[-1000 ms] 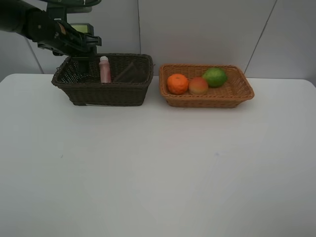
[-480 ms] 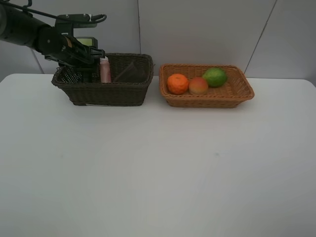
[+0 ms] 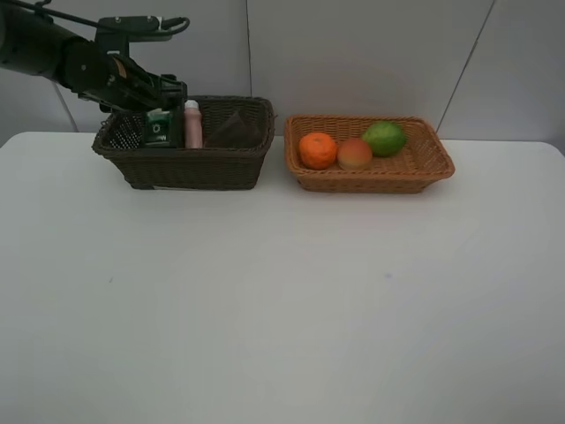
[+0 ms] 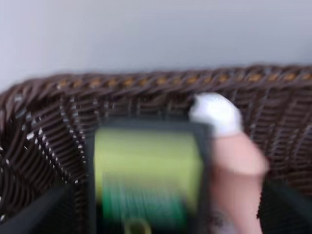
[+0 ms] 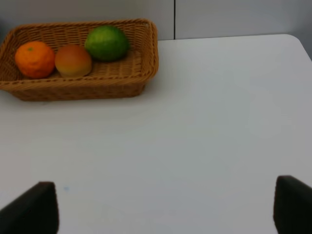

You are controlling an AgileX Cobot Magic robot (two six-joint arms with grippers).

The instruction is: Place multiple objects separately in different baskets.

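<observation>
- White worktop (image 3: 282, 300) carries two wicker baskets side by side, near its far edge.
- Dark brown basket (image 3: 184, 163), the deeper one: green-labelled box (image 3: 158, 129) stands upright at its left end, pink white-capped bottle (image 3: 192, 125) touching or just beside it, mauve cup (image 3: 231, 131) lying tilted further right.
- Left claw (image 3: 155, 91) hangs over the basket's left end, just above the box; fingertips hardly visible in the blurred wrist view, but the jaws stand wide apart.
- Light tan basket (image 3: 415, 168), the shallower one: orange (image 3: 318, 150), peach-like fruit (image 3: 355, 154) and green fruit (image 3: 384, 138) in a row, each touching its neighbour.
- Right claw (image 5: 165, 207): open, dark fingertips (image 5: 34, 207) wide apart over bare worktop, well clear of the tan basket, nothing between them.
</observation>
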